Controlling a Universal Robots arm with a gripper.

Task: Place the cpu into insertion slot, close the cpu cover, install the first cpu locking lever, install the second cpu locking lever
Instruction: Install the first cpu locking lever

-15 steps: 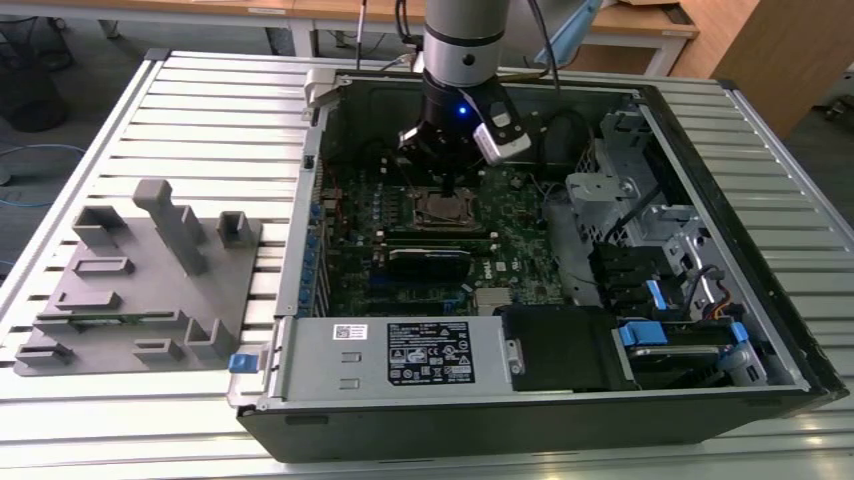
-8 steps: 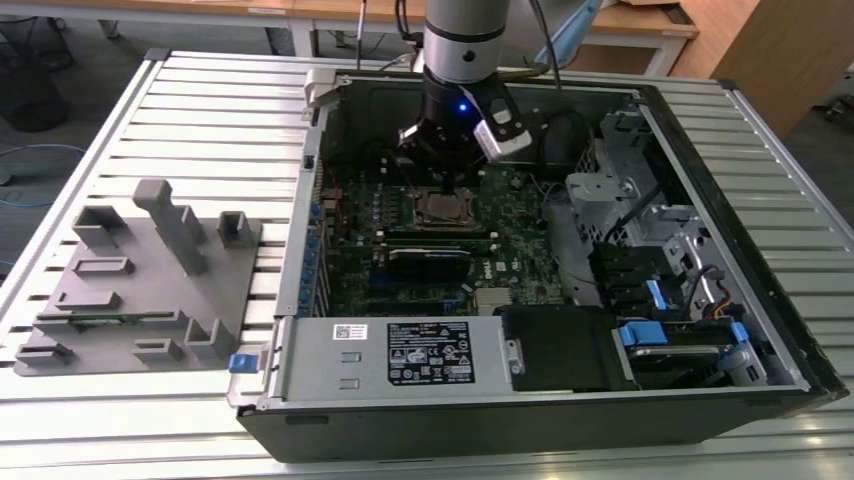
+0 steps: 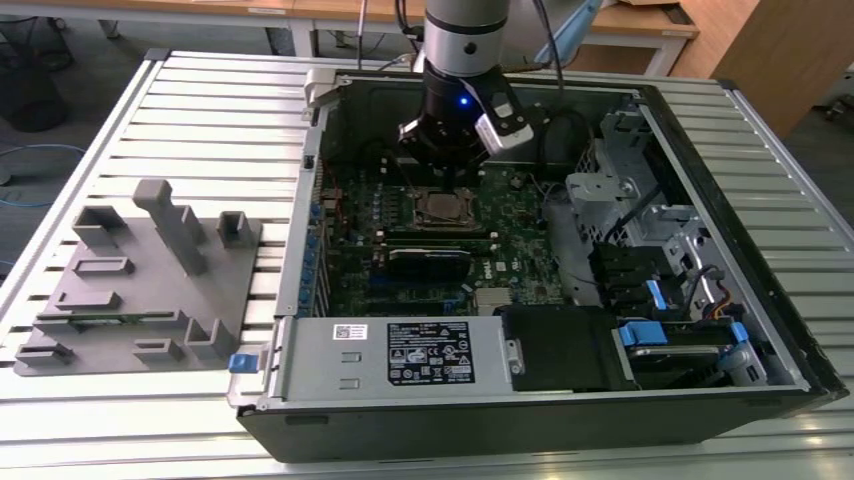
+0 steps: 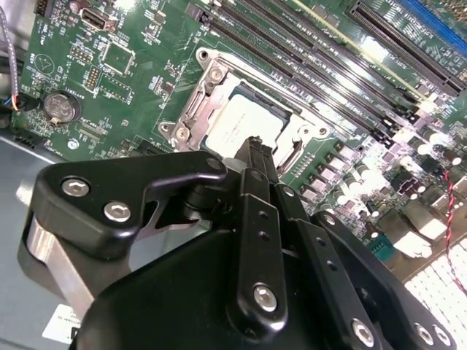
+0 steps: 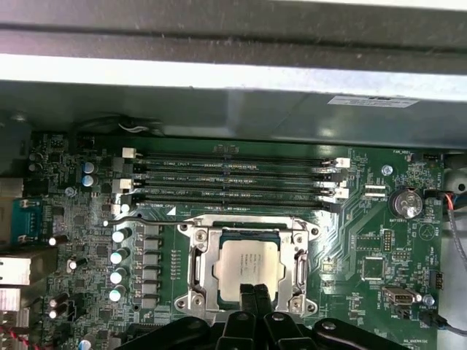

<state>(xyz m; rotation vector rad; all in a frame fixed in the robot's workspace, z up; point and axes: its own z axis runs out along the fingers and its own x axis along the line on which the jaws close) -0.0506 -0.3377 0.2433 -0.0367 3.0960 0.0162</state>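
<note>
The cpu lies flat in the insertion slot on the green board, its silver-grey top showing through the window of the cpu cover. The cover lies down over the chip's edges. My gripper hangs just above the socket's edge, fingers pressed together and holding nothing. In the second wrist view the black fingertips reach over the rim next to the cpu and the cover frame. A thin silvery lever rod sticks out beside the socket. In the exterior view my gripper is over the cpu.
Long black memory slots run close beside the socket. The open computer case walls me in, with a power supply at the front and drive cages on the exterior view's right. A grey parts fixture stands outside, on the exterior view's left.
</note>
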